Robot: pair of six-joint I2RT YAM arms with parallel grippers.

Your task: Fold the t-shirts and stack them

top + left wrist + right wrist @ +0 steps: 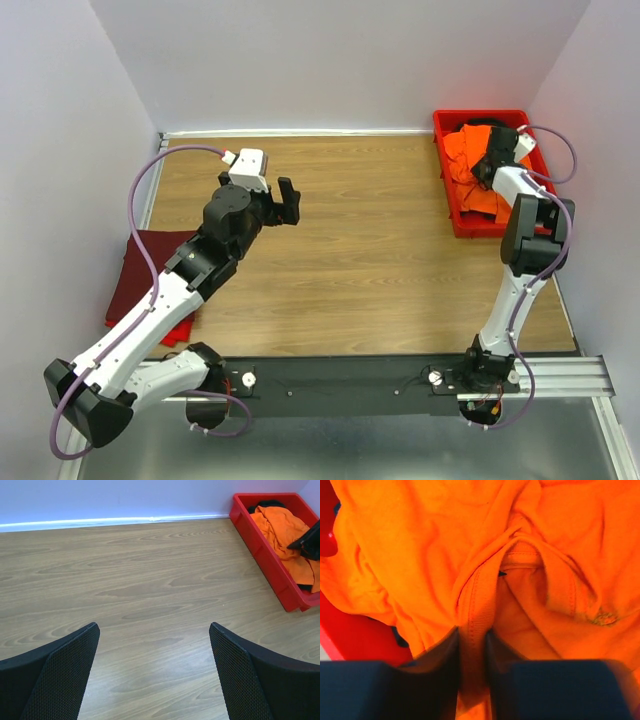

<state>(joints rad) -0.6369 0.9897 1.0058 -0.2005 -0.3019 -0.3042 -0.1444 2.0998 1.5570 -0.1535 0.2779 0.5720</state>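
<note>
A bright orange t-shirt [470, 170] lies crumpled in the red tray [445, 125] at the back right; it also shows in the left wrist view [282, 527]. My right gripper [492, 160] is down in the tray, closing on the ribbed collar of the orange t-shirt [472, 630]. A dark shirt [480, 124] peeks out at the tray's far end. Folded maroon and red shirts [150, 275] lie at the table's left edge, partly under my left arm. My left gripper [287, 200] is open and empty above the bare wooden table [155, 625].
The red tray [260, 545] stands against the right wall. White walls close the table on the left, back and right. A black rail with the arm bases [350, 385] runs along the near edge.
</note>
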